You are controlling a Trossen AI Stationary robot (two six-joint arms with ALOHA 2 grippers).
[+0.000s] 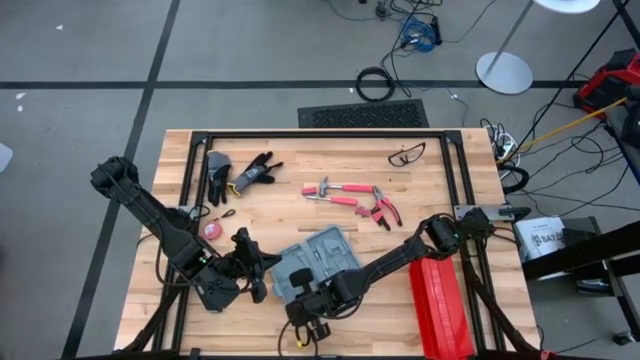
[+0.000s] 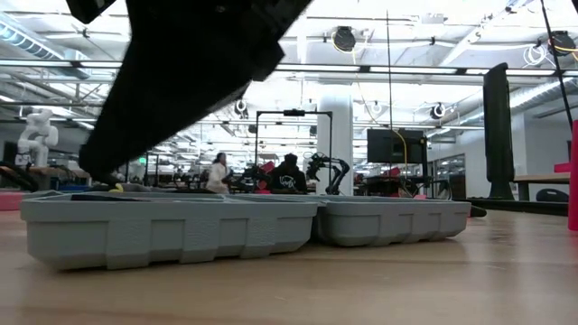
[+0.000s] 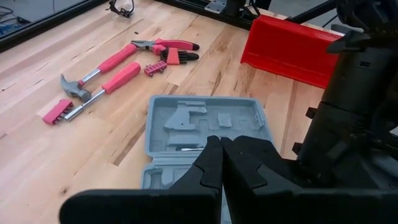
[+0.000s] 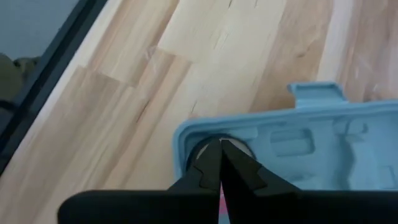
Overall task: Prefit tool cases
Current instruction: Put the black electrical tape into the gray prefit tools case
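Blue-grey plastic tool case point(image 1: 318, 262) is lying open and flat on the wooden table point(image 1: 300, 160), in the lower middle of the high view, both halves showing their moulded grey slots. Left gripper point(image 1: 262, 272) sits right at the case's left edge, fingers pressed together with nothing between them; its own wrist camera shows the case point(image 3: 208, 121) just past those shut fingertips point(image 3: 214, 163). Right gripper point(image 1: 300, 322) is down at the bottom edge of the frame, just below the case, and it's pinched shut too. In its wrist view the tips point(image 4: 219, 163) hang over a rounded corner of the case point(image 4: 298, 140), looks like over a round recess, can't tell if they're actually touching.

Pink-handled hammer point(image 1: 335, 196) and pliers point(image 1: 385, 208) are in the upper middle of the table, well apart from the case. Red box point(image 1: 438, 302) at lower right, black gloves point(image 1: 240, 172) upper left, and glasses point(image 1: 405, 154) near the top edge.
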